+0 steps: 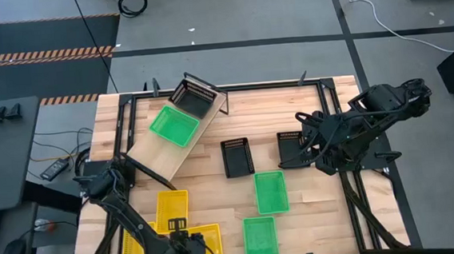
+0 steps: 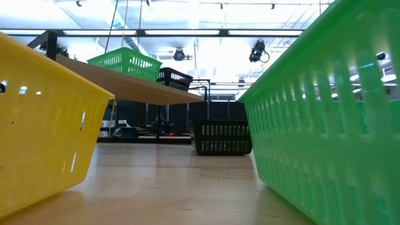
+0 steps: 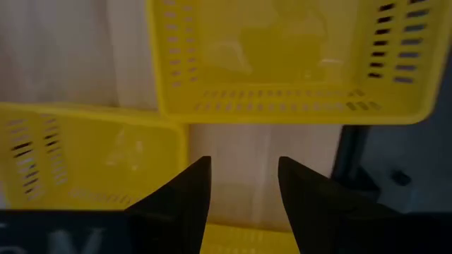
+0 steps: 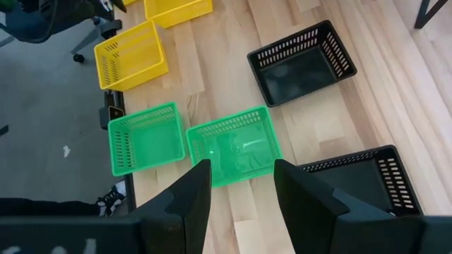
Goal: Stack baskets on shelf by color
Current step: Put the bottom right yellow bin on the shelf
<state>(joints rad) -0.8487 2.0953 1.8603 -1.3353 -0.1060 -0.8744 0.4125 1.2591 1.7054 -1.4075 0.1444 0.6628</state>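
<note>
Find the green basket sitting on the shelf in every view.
High view: green basket on the tilted shelf, upper left.
Low view: upper left, on the shelf.
Left wrist view: not in it.
Right wrist view: not in it.
Shared landmark: black basket beside it on the shelf.

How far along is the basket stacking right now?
Barely started. The tilted shelf holds only one green basket and one black basket, side by side, unstacked. Nothing is in hand: the left claw hangs open over the yellow baskets, and the right claw is open above a black basket. Seven baskets remain on the table.
</note>
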